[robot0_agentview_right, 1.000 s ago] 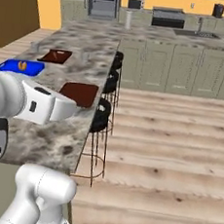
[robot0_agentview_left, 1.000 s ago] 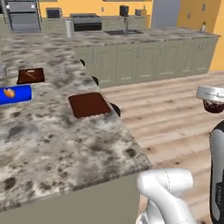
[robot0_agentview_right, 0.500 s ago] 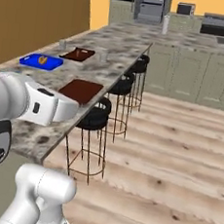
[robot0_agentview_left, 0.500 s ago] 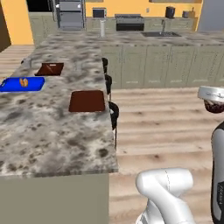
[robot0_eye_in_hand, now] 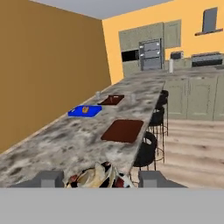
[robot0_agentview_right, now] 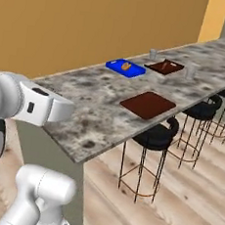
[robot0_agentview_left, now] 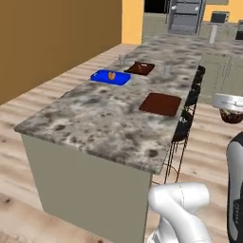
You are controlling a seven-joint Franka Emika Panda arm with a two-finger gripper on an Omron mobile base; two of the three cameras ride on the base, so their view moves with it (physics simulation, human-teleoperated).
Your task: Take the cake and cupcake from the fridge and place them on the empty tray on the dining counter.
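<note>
Gripper [robot0_eye_in_hand: 101,179] is clamped on the cupcake [robot0_eye_in_hand: 94,176]: in the hand view a finger sits on each side of it, and pale wrapper with dark brown and some red shows between them. In the left base view the same dark round lump hangs under the white hand at the right edge, off the dining counter [robot0_agentview_left: 95,118] on the stool side and well apart from the tray [robot0_agentview_left: 160,103]. The tray is the flat reddish-brown rectangle lying on the speckled grey stone near the counter's stool-side edge, roughly midway along the slab. In the hand view it sits ahead of the fingers, past the near end of the counter. Further along the counter there's a blue tray [robot0_agentview_right: 125,67] carrying a small orange item [robot0_agentview_right: 126,65]. Just beyond that is a second dark brown board [robot0_agentview_right: 164,66], with one clear glass [robot0_agentview_right: 153,54] beside it on the wall side. Another glass [robot0_agentview_right: 190,71] stands on the stool side. Black bar stools [robot0_agentview_right: 156,136] with thin wire legs are tucked along the counter edge; the nearest seat is just below the tray's side. The floor is light wood planks [robot0_agentview_right: 184,200]. An ochre wall [robot0_agentview_right: 94,19] runs along the far side of the counter. Grey-green cabinets [robot0_eye_in_hand: 192,96] and a grey appliance stack [robot0_eye_in_hand: 151,54] stand at the far end of the room, too small to make out in detail.
</note>
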